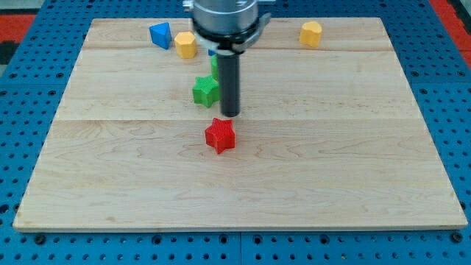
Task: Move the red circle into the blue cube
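Observation:
My tip rests on the wooden board near its middle. A red star-shaped block lies just below the tip and slightly to its left, a small gap apart. A green star-shaped block sits close to the rod's left side. A sliver of a blue block and of another green block shows behind the rod; their shapes are hidden. A blue wedge-like block lies at the top left. No round red block shows.
A yellow hexagon-like block lies beside the blue wedge-like block at the view's top. Another yellow block lies at the top right. A blue perforated table surrounds the board.

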Controlling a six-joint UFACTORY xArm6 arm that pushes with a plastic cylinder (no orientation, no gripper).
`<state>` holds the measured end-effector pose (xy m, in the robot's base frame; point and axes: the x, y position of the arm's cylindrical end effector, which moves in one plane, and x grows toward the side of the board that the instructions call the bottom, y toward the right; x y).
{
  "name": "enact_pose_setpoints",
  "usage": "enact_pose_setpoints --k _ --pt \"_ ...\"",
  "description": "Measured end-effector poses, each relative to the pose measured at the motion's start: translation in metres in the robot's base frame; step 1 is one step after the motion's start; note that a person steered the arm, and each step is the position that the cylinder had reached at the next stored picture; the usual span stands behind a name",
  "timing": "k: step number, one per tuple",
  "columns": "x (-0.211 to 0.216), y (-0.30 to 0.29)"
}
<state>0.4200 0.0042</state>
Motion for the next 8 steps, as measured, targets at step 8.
enact_pose_setpoints --k 8 --pt "-0.227 -0.013"
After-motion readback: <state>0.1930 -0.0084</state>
